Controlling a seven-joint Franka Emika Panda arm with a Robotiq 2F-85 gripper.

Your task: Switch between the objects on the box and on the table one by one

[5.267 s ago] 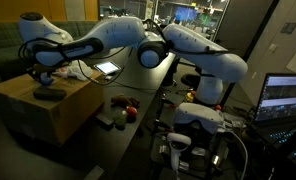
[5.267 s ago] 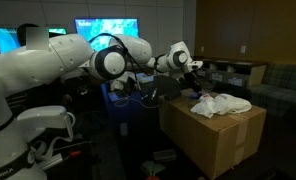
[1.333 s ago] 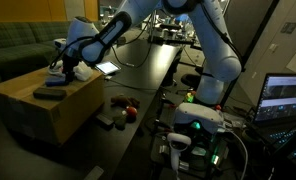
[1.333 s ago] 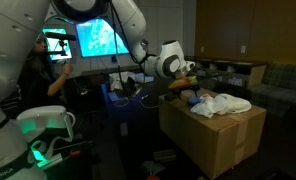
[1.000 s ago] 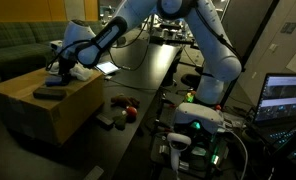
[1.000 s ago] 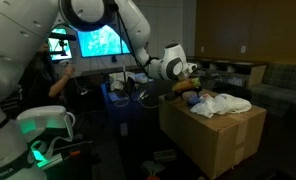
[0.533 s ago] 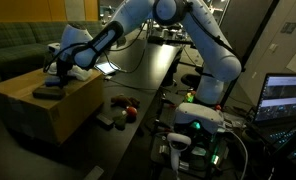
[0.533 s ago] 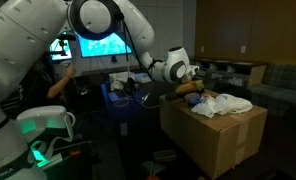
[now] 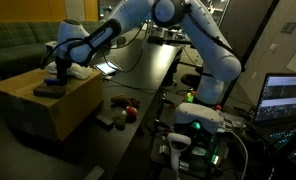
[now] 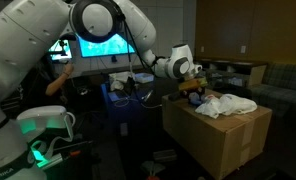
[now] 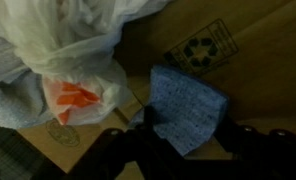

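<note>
End effector point(image 11: 188, 148) is positioned low over the top of the box point(image 10: 223, 135). In the wrist view, its fingers point(image 11: 133, 150) are seen spread apart, with the near corner of a blue pad point(image 11: 188, 105) between them; contact with the pad cannot be determined. The pad lies flat on the box top. A white bag point(image 11: 58, 40) lies just left of the pad, with an orange patch point(image 11: 73, 100) showing through it. A red object point(image 9: 129, 112) rests on the bench point(image 9: 138, 90), right of the box.
</note>
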